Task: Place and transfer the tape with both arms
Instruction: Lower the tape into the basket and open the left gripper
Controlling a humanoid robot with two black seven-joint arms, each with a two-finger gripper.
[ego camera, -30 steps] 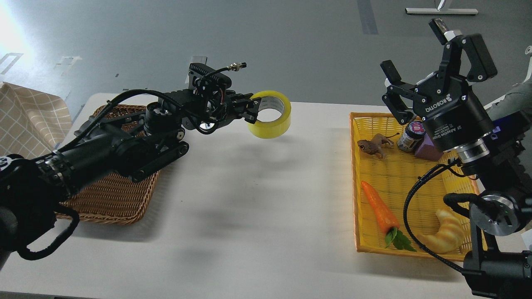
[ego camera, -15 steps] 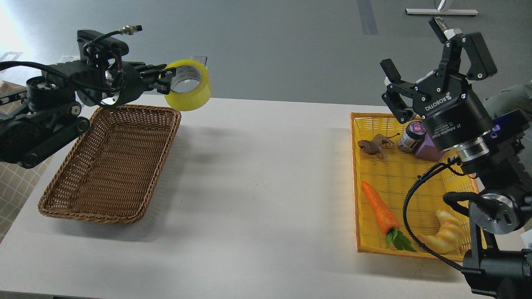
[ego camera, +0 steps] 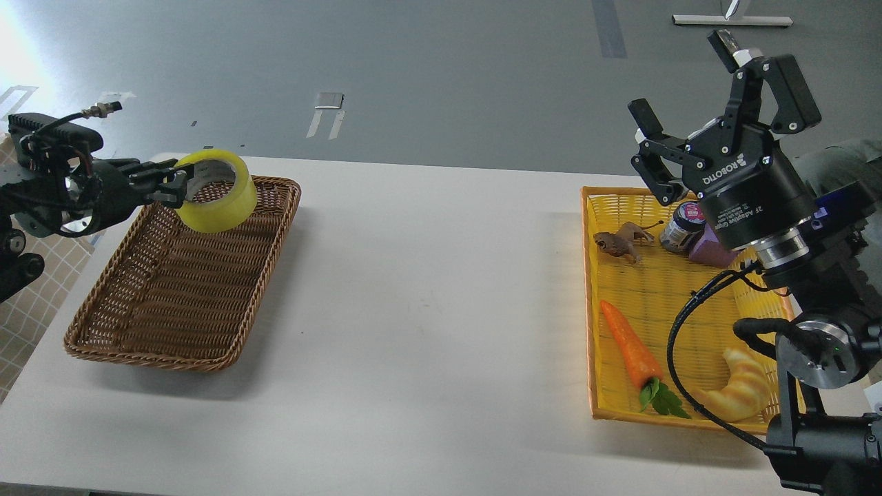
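Observation:
The yellow tape roll (ego camera: pixel 219 193) hangs in the air over the far end of the brown wicker basket (ego camera: pixel 165 337). My left gripper (ego camera: pixel 176 188) is shut on the tape, its fingers pinching the roll's left wall from the left. My right gripper (ego camera: pixel 689 96) is open and empty, raised above the far end of the yellow basket (ego camera: pixel 591 331) at the right.
The yellow basket holds a toy carrot (ego camera: pixel 627 344), a croissant toy (ego camera: pixel 741 389), a brown animal figure (ego camera: pixel 620 242), a small jar (ego camera: pixel 679 225) and a purple block (ego camera: pixel 710 249). A checked cloth (ego camera: pixel 27 303) lies at the left table edge.
My left arm has swung left with the tape, from the table's middle to over the brown basket. The right arm has barely moved.

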